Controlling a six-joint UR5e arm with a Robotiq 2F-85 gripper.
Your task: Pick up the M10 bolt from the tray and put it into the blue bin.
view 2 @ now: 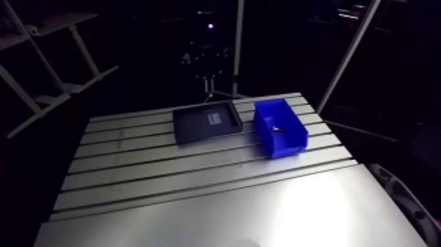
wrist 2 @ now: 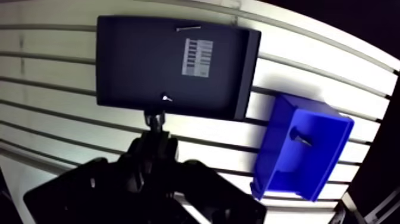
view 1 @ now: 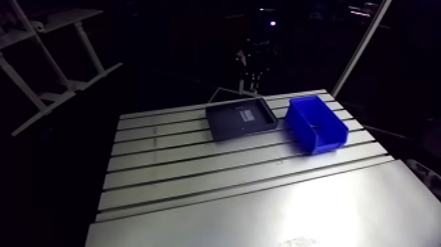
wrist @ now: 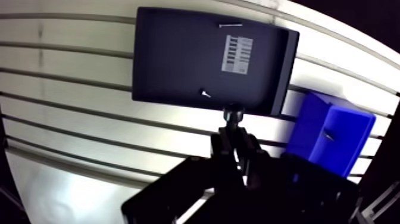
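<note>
The dark tray (wrist: 178,59) lies on the slotted table with the blue bin (wrist: 339,131) beside it. In the wrist view my gripper (wrist: 233,128) hangs high above the table, over the tray's edge nearest it. Its fingers are close together, shut on a short dark bolt (wrist: 233,113) that sticks out past the tips. A small pale screw (wrist: 204,93) and a thin pin (wrist: 229,25) lie in the tray. A small dark piece (wrist 2: 302,139) rests inside the bin. In the arm view the gripper (view 1: 252,69) is a dim shape above the tray's (view 1: 239,119) far edge.
A white label (wrist: 237,53) is stuck on the tray floor. The slotted aluminium table (view 1: 197,177) stretches wide toward the arm's base, and the bin (view 1: 316,123) stands near the table's right edge.
</note>
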